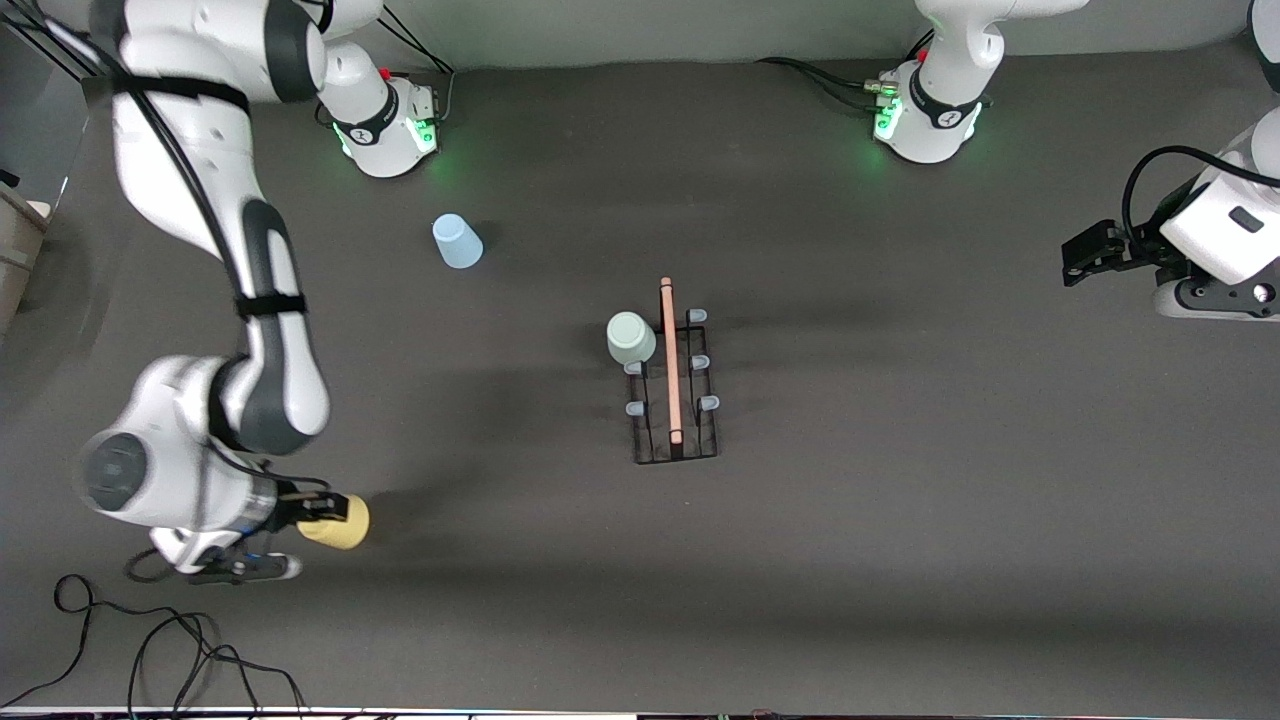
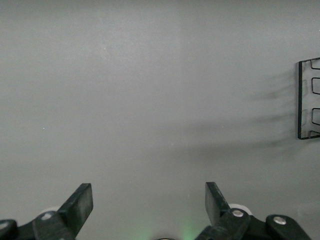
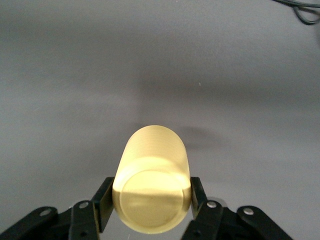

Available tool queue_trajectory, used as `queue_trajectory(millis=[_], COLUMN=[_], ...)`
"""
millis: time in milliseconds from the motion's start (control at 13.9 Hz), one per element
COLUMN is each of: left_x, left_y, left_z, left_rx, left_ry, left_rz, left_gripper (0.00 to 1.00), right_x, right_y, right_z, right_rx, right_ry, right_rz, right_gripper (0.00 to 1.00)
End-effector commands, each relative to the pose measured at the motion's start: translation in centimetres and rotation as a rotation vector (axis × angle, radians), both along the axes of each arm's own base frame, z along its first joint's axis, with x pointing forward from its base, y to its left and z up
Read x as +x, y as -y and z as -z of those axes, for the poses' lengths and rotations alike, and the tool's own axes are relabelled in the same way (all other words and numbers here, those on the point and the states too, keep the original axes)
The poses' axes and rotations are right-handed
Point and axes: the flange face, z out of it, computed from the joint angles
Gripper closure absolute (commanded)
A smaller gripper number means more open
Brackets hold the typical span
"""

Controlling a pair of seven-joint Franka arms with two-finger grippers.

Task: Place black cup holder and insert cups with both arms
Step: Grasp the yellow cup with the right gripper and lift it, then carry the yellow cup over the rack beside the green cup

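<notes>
Near the right arm's end of the table, the yellow cup is clamped by the right gripper and is best lifted straight before being carried to a free peg of the black cup holder, while the left gripper waits with fingers apart.

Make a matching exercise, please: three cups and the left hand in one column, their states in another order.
1. yellow cup
2. mint cup
3. blue cup
4. left hand

a. open, holding nothing
b. on a peg of the black cup holder
c. gripped by the right hand
d. free on the table

Pairs: 1-c, 2-b, 3-d, 4-a
</notes>
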Motion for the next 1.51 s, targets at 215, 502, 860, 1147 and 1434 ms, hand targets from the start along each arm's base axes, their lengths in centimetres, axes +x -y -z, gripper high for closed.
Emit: queue_trajectory(millis=[215,502,860,1147,1434], left_x=[-0.1,-0.2,-0.2,-0.6,-0.7], left_y=[0.0,0.0,0.1,0.2,0.4], left_z=[-0.7,-0.8,-0.8,-0.5,-0.6], left_rx=[-0.001,0.001,0.003,0.004,0.006], left_ry=[-0.012,-0.010,-0.012,-0.038,-0.039], left_rz=[-0.018,-0.024,-0.023,-0.020,-0.017], left_gripper=[0.00,0.00,0.00,0.00,0.00], right_x=[-6.6,-9.2,-11.4,-12.5,-12.7], right_y=[0.9,-7.6,-22.7,-33.3,-39.3], right_z=[-16.1,-19.1,-19.0,-16.4,-12.7], right_rx=[0.007,-0.013,-0.033,-0.026,0.027], right_ry=[-0.049,-0.054,-0.021,-0.008,-0.006], right_rz=[0.085,0.271,0.634,0.785,0.891], right_gripper=[0.88,1.00,1.00,1.00,1.00])
